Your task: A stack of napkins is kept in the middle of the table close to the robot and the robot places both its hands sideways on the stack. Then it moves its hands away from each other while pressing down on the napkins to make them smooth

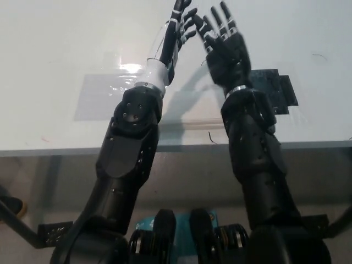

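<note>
A low stack of white napkins [190, 113] lies near the table's front edge, mostly hidden by my two forearms. My left hand [177, 34] reaches far out over the table, turned on its side, fingers spread and holding nothing. My black right hand [224, 44] is close beside it, palm facing the left hand, fingers spread and empty. Both hands are beyond the stack's far edge; they are well above the table.
A sheet of clear plastic [104, 96] lies left of the napkins on the white table [55, 49]. A black flat piece [278, 91] lies to the right of the stack. The table's front edge [44, 149] runs across the picture.
</note>
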You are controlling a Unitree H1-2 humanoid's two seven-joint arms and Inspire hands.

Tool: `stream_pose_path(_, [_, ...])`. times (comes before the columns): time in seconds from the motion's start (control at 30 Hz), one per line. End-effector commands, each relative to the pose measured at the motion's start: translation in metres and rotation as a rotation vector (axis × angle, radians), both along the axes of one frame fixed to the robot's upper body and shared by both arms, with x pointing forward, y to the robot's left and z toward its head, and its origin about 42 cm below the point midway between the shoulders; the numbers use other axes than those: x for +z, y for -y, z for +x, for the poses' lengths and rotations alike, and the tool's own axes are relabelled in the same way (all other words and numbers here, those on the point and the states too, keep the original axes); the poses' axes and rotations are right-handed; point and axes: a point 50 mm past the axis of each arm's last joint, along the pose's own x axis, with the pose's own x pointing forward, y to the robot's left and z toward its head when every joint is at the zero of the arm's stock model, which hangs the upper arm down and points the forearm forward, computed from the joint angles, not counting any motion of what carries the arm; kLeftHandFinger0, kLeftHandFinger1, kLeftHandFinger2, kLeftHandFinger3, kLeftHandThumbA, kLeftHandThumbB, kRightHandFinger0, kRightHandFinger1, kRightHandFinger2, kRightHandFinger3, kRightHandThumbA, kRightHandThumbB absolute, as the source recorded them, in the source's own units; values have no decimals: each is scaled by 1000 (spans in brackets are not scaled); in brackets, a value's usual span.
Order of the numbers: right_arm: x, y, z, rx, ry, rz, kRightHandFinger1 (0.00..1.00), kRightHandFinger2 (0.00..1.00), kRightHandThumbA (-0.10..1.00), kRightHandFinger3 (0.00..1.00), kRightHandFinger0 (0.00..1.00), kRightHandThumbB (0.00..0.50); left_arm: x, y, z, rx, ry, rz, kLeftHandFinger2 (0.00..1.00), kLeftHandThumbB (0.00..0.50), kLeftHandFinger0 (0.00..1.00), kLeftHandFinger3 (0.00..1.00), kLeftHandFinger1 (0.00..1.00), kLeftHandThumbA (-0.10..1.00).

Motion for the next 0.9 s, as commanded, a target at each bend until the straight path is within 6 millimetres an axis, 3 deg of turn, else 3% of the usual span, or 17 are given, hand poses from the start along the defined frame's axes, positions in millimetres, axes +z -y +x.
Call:
stream_pose_path(0.0, [34, -19, 12, 53, 109, 144, 1000, 1000, 1000, 1000, 1000, 230, 34, 14, 10, 33, 88, -82, 1000, 304, 1000, 1000, 1000, 1000])
stream_pose_path(0.27, [11, -21, 16, 66, 51, 154, 1000, 1000, 1000, 1000, 1000, 202, 7, 12, 12, 54, 33, -83, 1000, 267, 1000, 1000, 1000, 1000])
stream_pose_path(0.43, [-11, -24, 12, 63, 10, 91, 1000, 1000, 1000, 1000, 1000, 204, -19, 6, 17, 55, -41, -134, 1000, 225, 1000, 1000, 1000, 1000])
stream_pose_path(0.53, [-23, -24, 10, 40, -32, 81, 1000, 1000, 1000, 1000, 1000, 240, -41, 4, 15, 53, -114, -192, 1000, 265, 1000, 1000, 1000, 1000])
stream_pose_path(0.6, [-29, -23, 8, 27, -43, 59, 1000, 1000, 1000, 1000, 1000, 250, -55, 2, 13, 73, -138, -169, 1000, 254, 1000, 1000, 1000, 1000])
stream_pose_path(0.73, [-40, -16, 6, 20, -40, 6, 1000, 1000, 1000, 1000, 1000, 211, -78, -1, 8, 92, -177, -112, 1000, 272, 1000, 1000, 1000, 1000])
stream_pose_path(0.87, [-55, -7, 2, 7, -48, -48, 1000, 1000, 1000, 1000, 1000, 216, -98, 0, 1, 89, -217, -113, 1000, 259, 1000, 1000, 1000, 1000])
